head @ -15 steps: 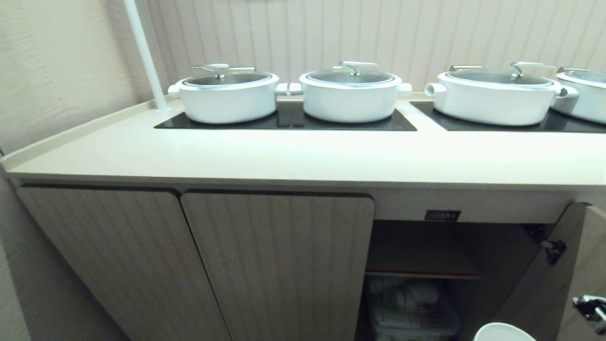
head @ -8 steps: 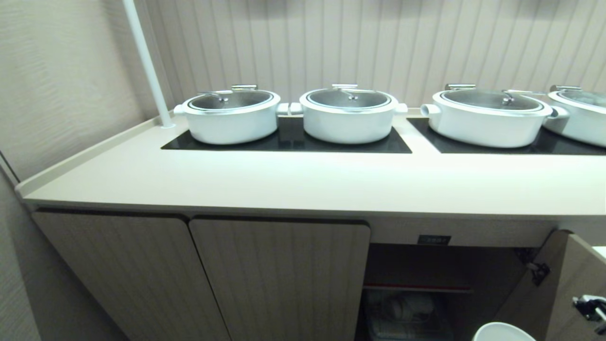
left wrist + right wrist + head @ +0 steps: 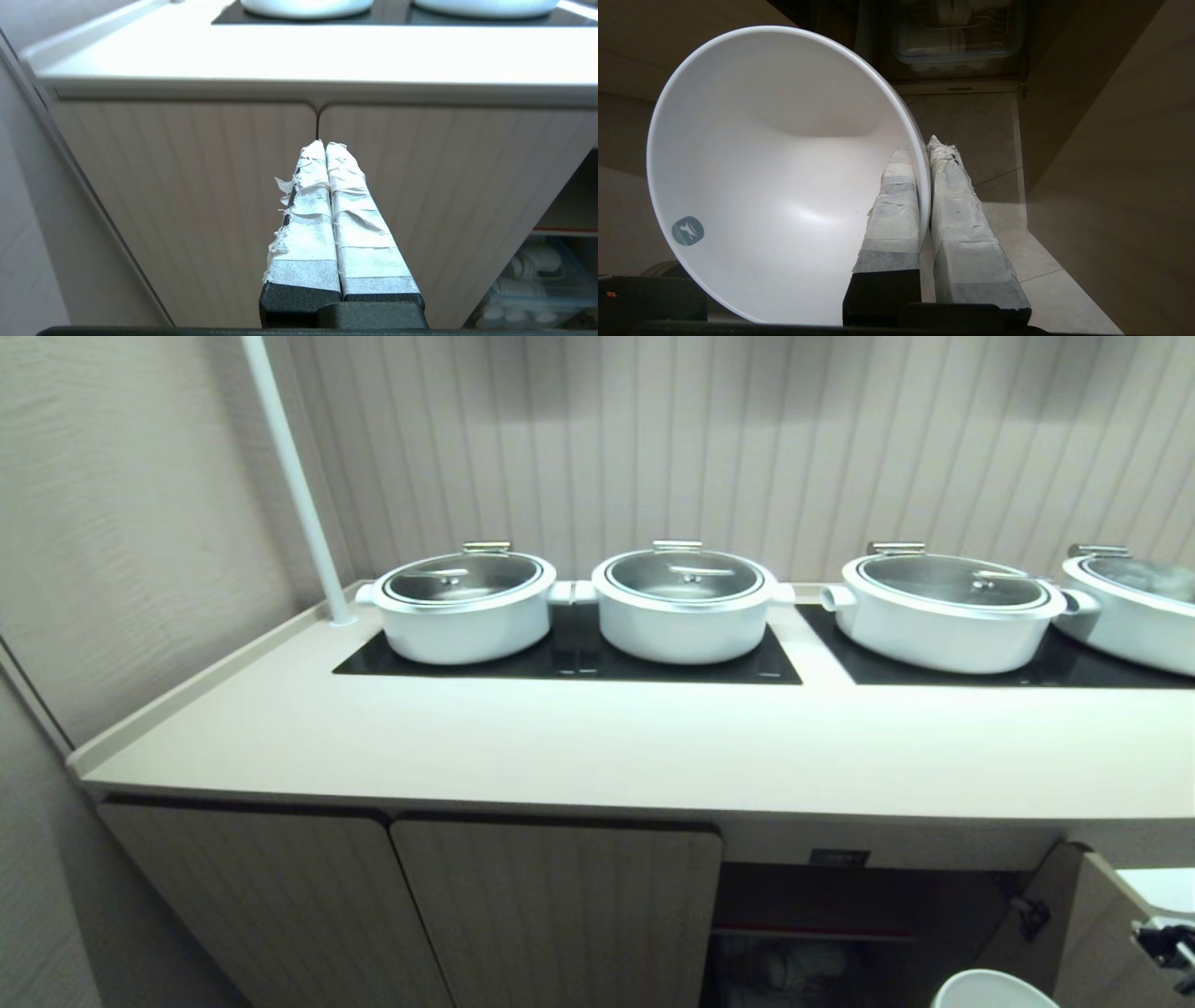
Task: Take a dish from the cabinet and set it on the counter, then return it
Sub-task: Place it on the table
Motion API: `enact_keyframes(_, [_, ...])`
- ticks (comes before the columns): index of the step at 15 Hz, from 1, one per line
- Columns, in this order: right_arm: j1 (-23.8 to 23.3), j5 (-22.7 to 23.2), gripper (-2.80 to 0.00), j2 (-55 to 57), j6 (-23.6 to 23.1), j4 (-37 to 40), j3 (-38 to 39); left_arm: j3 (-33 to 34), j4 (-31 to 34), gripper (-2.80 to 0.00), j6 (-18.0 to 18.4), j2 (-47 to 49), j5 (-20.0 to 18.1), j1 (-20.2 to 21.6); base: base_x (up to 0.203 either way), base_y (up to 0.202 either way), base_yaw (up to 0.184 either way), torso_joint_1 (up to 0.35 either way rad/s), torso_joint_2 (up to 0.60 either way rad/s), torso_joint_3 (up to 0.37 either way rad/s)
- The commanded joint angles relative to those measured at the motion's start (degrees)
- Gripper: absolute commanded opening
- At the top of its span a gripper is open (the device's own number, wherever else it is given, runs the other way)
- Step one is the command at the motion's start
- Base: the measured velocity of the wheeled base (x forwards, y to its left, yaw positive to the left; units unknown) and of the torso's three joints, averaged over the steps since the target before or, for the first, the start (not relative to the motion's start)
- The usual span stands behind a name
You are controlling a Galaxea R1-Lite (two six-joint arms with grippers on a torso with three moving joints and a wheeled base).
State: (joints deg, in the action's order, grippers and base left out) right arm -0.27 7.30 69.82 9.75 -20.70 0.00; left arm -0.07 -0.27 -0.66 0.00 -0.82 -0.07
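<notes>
Head view: the cream-beige surface [image 3: 597, 747] runs across the middle, with black glass panels [image 3: 569, 658] set into it and four big white lidded pots [image 3: 686, 602] standing on them from 11 to 2 o'clock; a white pole [image 3: 294, 476] rises from the surface at 10 o'clock. Below, the fluted doors [image 3: 555, 910] of the cabinet are shut at 7 and 6 o'clock, while the cabinet [image 3: 840, 915] at 5 o'clock stands open, its door [image 3: 1083, 933] swung out, a small black label [image 3: 837, 858] above the opening. At the 5 o'clock edge the rim of the white bowl [image 3: 994, 989] peeks in, with part of the right end effector [image 3: 1167, 947] just beside it at 4 o'clock. Left wrist view: the left end effector [image 3: 325, 147] has its taped fingers [image 3: 348, 224] pressed together on nothing, pointing at the seam between the two shut doors below the surface's edge. Right wrist view: the right end effector [image 3: 924, 144] pinches the bowl's [image 3: 775, 177] wall, one taped finger [image 3: 894, 210] inside and the other outside the rim, the bowl held in the air over the tiled floor [image 3: 1004, 224] in front of the open cabinet, where a clear bin [image 3: 957, 42] of white dishes sits low inside.
</notes>
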Motion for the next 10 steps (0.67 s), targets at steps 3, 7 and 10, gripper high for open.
enact_keyframes(3, [0.0,0.1,-2.8,0.0,0.1,-0.1,0.0,0.0,0.0,-2.8,0.0,0.0,0.0,0.0,0.0,0.0,0.0,0.216,-0.46,-0.244])
enact_keyframes(7, [-0.1,0.1,-2.8,0.1,0.1,0.0,0.0,0.0,0.0,-2.8,0.0,0.0,0.0,0.0,0.0,0.0,0.0,0.174,-0.36,-0.19])
enact_keyframes(10, [-0.1,0.1,-2.8,0.1,0.1,-0.1,0.0,0.0,0.0,-2.8,0.0,0.0,0.0,0.0,0.0,0.0,0.0,0.16,-0.33,-0.175])
